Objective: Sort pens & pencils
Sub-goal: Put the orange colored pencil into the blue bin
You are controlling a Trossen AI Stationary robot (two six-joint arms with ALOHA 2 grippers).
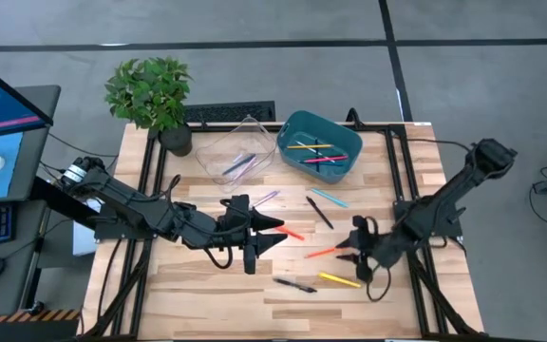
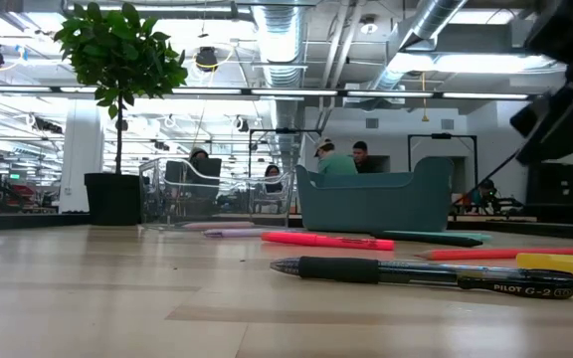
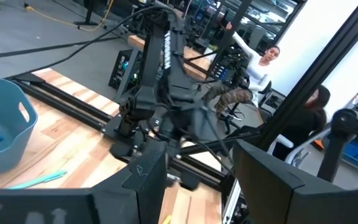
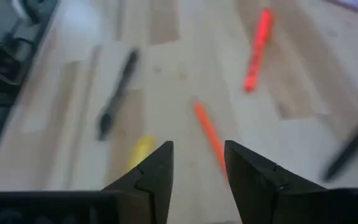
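1. A leafy green plant in a black pot point(image 1: 157, 100) stands at the table's far left corner.
2. The left gripper point(image 1: 275, 231) hovers above the light wooden slatted table point(image 1: 207, 294) near its middle; its two dark fingers point(image 3: 145, 177) stand apart with nothing between them.
3. A clear plastic tray point(image 1: 236, 148) sits beside the plant and holds a dark blue stick and pale purple ones.
4. A pale purple stick point(image 1: 267, 199) and a red stick point(image 1: 291, 233) lie just by the left gripper.
5. A black pen point(image 1: 295, 284) lies nearer the front edge, with a yellow stick point(image 1: 339, 279) beside it.
6. A round-cornered teal plastic bin point(image 1: 319, 145) at the back holds several coloured sticks.
7. A teal stick point(image 1: 330, 198) and a black stick point(image 1: 319, 212) lie in front of the bin.
8. An orange stick point(image 1: 323, 253) lies just ahead of the right gripper point(image 1: 348, 253), whose fingers point(image 4: 157, 171) are partly spread and empty, above the table.
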